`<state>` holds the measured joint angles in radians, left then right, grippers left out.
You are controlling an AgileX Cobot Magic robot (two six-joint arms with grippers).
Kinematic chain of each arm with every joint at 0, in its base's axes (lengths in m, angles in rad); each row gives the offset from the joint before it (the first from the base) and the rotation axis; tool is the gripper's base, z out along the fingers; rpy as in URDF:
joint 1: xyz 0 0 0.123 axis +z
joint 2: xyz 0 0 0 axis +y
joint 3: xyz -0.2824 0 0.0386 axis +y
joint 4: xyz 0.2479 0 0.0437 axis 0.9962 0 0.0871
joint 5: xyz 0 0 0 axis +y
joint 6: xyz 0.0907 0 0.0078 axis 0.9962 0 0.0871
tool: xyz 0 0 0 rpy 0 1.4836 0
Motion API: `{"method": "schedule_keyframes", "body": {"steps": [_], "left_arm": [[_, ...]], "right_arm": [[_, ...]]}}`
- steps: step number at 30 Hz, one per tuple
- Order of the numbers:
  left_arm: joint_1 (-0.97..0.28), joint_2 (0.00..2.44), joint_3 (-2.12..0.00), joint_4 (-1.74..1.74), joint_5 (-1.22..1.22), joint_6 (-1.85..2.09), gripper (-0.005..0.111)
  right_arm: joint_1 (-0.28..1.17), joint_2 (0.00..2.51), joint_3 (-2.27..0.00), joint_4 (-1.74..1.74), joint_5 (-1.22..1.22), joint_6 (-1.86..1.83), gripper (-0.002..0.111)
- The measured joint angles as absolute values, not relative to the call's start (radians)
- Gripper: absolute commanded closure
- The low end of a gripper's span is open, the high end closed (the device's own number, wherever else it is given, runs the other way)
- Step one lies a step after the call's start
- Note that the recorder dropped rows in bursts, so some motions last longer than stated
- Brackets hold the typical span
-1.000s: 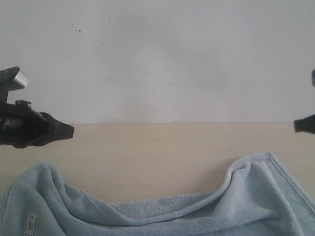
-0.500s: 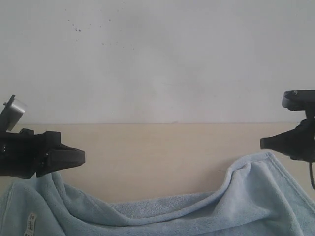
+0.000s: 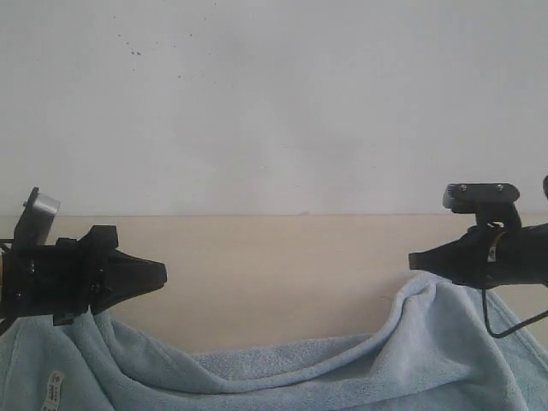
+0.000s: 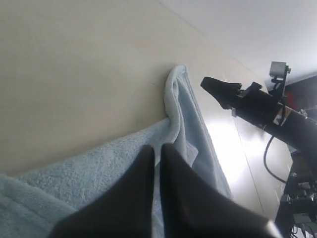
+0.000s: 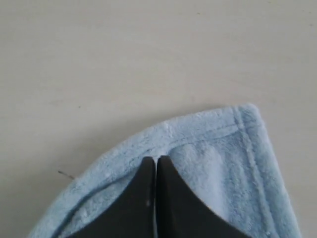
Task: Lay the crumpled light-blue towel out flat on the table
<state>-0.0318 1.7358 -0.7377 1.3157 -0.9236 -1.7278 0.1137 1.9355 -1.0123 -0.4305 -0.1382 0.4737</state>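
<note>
Left gripper (image 3: 159, 272) is pinched shut at the left hump of the towel (image 3: 282, 377); I can't tell if it has caught any cloth. The fluffy pale-blue terry sags in a deep fold across the smooth cream table (image 3: 274, 257), so spreading is barely begun. Right gripper (image 3: 416, 259) is also closed, over the stitched-hem corner

The right gripper (image 5: 156, 161), fingers (image 5: 141, 198) pressed together, hangs over the towel (image 5: 213, 168)'s hemmed corner on the table (image 5: 124, 59).

Lower part of towel (image 3: 282, 381) beyond exterior view's bottom edge.
</note>
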Motion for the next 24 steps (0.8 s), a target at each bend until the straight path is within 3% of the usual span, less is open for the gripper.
{"method": "schedule_keyframes", "body": {"steps": [7,16,19,24], "left_arm": [[-0.032,1.752,-0.738,1.283,-0.98,-1.635,0.103],[-0.032,1.752,-0.738,1.33,-0.856,-1.604,0.103],[-0.032,1.752,-0.738,1.367,-0.764,-1.601,0.103],[-0.032,1.752,-0.738,1.38,-0.717,-1.615,0.103]], "right_arm": [[0.21,1.901,-1.096,-0.613,0.017,0.432,0.109],[0.165,1.856,-1.352,-0.686,0.871,0.299,0.109],[0.157,1.838,-1.4,-0.513,1.05,0.116,0.109],[0.161,1.849,-1.413,0.113,1.014,-0.33,0.109]]}}
